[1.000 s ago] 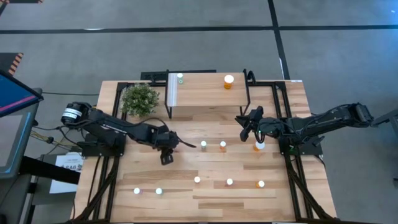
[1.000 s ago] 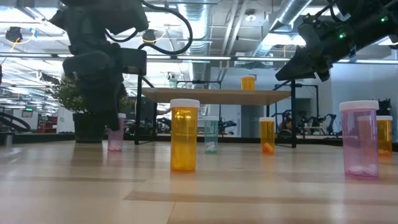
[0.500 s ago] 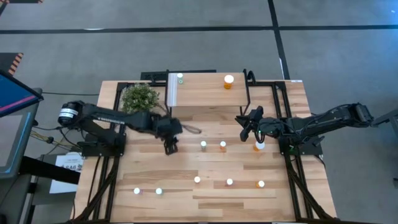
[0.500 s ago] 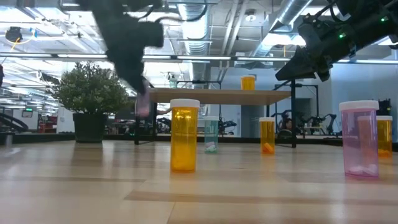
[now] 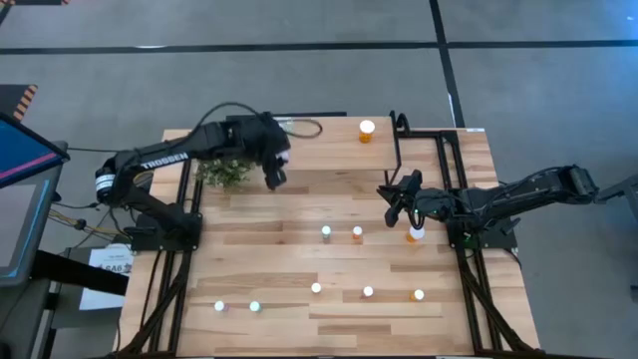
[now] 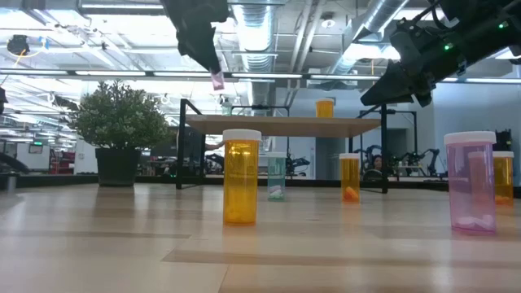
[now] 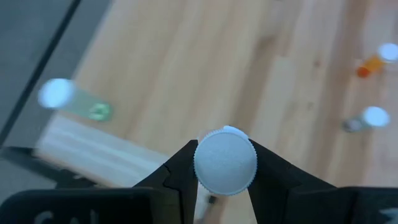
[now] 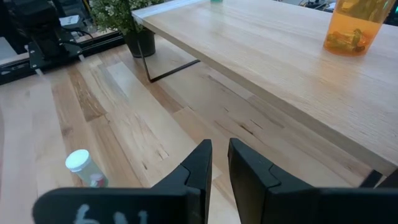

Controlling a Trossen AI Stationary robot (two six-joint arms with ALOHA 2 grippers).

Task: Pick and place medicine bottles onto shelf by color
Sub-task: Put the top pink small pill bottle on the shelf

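Pink bottle (image 6: 217, 79) is up in the air in your left gripper (image 7: 225, 163), fingers clamped on its white cap, over the shelf (image 8: 280, 68) near the shelf's white-strip edge. Green bottle (image 7: 74, 102) stands by that edge; an orange one (image 5: 366, 131) sits at the shelf's opposite end. Other bottles stand scattered across the table (image 5: 299, 259). Right gripper (image 5: 397, 204) hangs off the shelf's front right corner, fingers nearly together, nothing in them.

— Where is the left gripper (image 5: 276, 176) held?
— Raised high, fingers clamped on a bottle (image 7: 225, 162).
— And the right gripper (image 5: 396, 202)?
— Held raised at the right side, fingers nearly closed, nothing gripped.
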